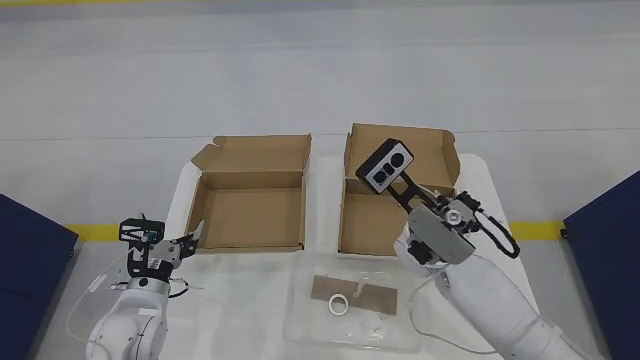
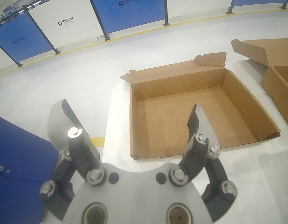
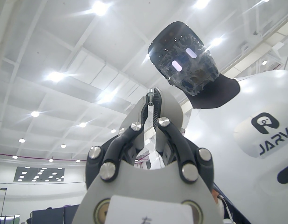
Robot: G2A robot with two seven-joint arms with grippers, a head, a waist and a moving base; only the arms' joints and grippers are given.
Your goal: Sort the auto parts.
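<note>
We are pinching a small metal screw (image 3: pixel 150 95) at the very tips of our right end effector (image 3: pixel 151 102), which is pointing upward. It is hanging over the right box (image 1: pixel 362 228), the box nearer this arm. Our left end effector (image 2: pixel 129 108) is hovering spread wide and empty, just short of the left box (image 2: pixel 193 117)

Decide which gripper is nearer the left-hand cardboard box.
Left. The left gripper sits open by the near left corner of the left-hand box; the right gripper, shut on a small metal part, is up by the other box.
</note>
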